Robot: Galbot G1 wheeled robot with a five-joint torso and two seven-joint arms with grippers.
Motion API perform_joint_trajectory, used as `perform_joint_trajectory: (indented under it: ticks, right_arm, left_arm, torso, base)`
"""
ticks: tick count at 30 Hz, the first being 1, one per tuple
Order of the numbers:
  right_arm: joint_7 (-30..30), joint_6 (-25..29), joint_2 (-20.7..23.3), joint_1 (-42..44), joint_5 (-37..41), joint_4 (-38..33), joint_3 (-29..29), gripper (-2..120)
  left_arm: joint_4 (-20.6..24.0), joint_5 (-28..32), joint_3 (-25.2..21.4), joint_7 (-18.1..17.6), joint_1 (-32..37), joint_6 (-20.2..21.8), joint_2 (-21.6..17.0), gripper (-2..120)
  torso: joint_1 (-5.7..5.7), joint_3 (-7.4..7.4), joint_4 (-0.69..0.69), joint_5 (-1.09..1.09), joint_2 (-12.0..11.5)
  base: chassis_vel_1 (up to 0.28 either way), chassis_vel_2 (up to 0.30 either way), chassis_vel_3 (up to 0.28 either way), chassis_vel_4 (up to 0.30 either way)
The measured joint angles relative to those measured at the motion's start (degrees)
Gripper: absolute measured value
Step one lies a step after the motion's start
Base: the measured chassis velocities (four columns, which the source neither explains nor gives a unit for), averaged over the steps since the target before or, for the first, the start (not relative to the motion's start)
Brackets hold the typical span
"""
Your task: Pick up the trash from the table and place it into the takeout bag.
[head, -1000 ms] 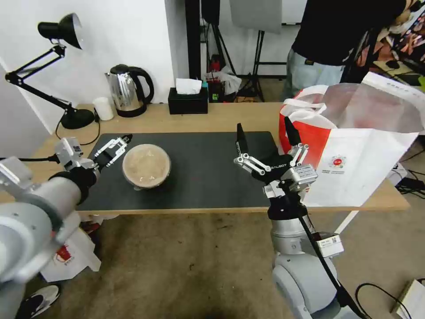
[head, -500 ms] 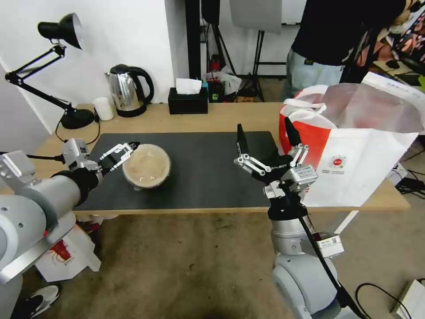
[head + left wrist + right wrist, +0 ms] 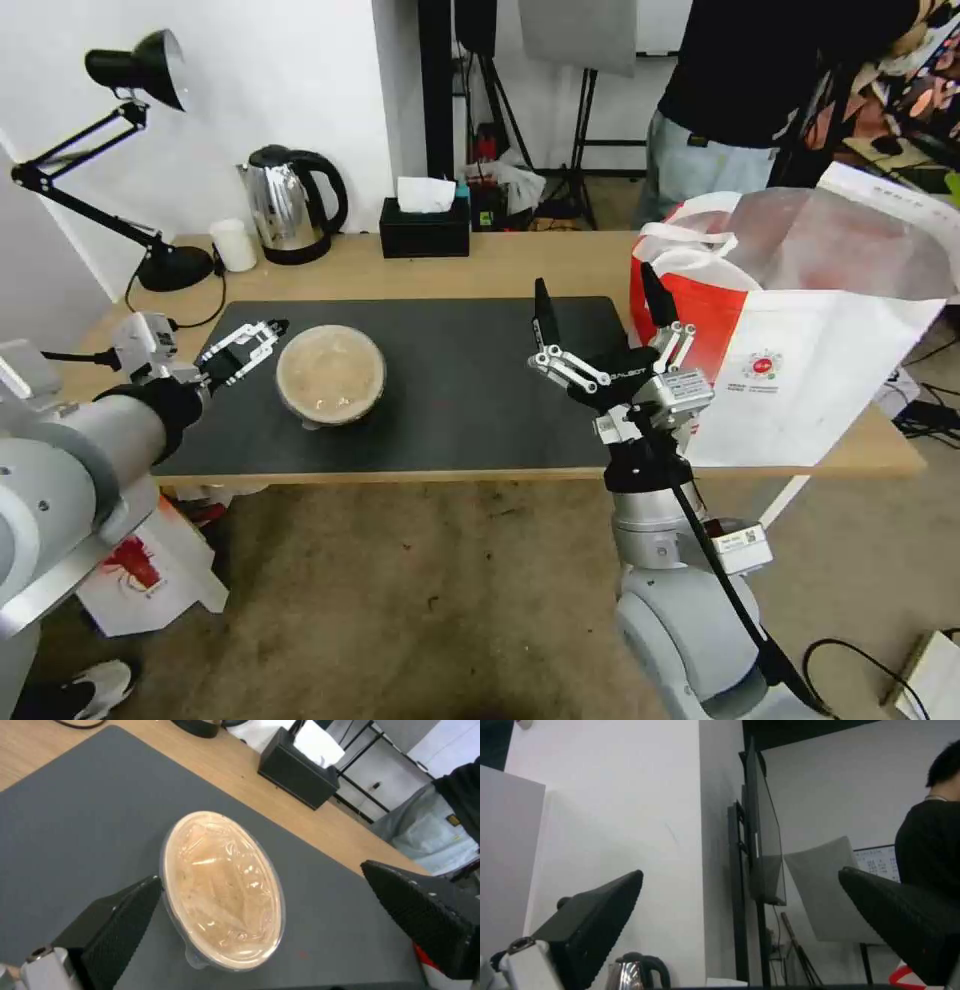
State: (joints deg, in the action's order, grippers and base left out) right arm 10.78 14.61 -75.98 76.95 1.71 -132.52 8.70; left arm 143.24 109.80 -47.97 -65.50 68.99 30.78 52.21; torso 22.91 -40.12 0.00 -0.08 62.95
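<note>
Now left gripper [image 3: 262, 333] jaws wide beside beige bowl [image 3: 331, 373]; right gripper [image 3: 597, 301] wide; takeout bag [image 3: 800, 330] contents hidden.

A round beige bowl [image 3: 331, 373] under a clear glossy lid sits on a dark grey mat [image 3: 450, 370] over the light-wood tabletop [image 3: 520, 265]. The takeout bag [image 3: 800, 330] is white with broad red panels, white handles and a small round red logo. Both end effectors carry black textured fingertips [image 3: 120, 915] on silver links
</note>
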Motion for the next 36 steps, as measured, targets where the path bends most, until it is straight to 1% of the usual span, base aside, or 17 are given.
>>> perform_joint_trajectory:
  ticks: [5,10,19,22,31,36]
  right_arm:
    - [0.03,0.0,-0.03,0.36,0.03,-0.22,-0.12,100]
    - [0.03,0.08,-0.51,0.95,0.03,-0.7,-0.26,100]
    - [-0.06,0.62,-1.36,1.89,-0.34,-0.81,-0.4,100]
    - [-0.14,0.64,-1.52,2.05,-0.48,-0.85,-0.43,100]
    - [-0.15,1.12,-1.7,2.46,-0.49,-1.33,-0.26,100]
    - [-0.72,2.32,-2.22,3.0,-1.86,-3.09,0.8,100]
  left_arm:
    - [-0.87,-1.09,2.14,-0.83,-0.76,0.0,0.83,100]
    - [-1.69,-1.5,3.14,-1.49,-0.84,0.0,1.36,100]
    - [-2.77,-2.22,4.19,-1.97,-1.48,-0.01,1.5,100]
    - [-4.02,-2.5,5.38,-2.72,-2.48,-0.26,1.26,100]
    - [-5.15,-2.41,7.86,-2.83,-3.91,-0.36,1.4,100]
    - [-5.71,-2.22,8.61,-2.76,-4.57,-0.42,1.56,100]
  torso:
    - [0.0,0.0,-0.01,0.0,0.0]
    - [0.0,0.0,0.0,0.0,0.0]
    - [0.0,0.0,0.0,0.0,0.0]
    - [0.0,0.0,0.0,-0.01,0.0]
    - [0.0,0.0,0.0,0.0,0.0]
    - [0.0,0.0,-0.01,0.0,0.0]
  base:
    - [0.0,0.0,0.0,0.0]
    - [0.0,0.0,0.0,0.0]
    - [0.0,0.0,0.0,0.0]
    - [0.0,0.0,0.0,0.0]
    - [0.0,0.0,0.0,0.0]
    - [0.0,0.0,0.0,0.0]
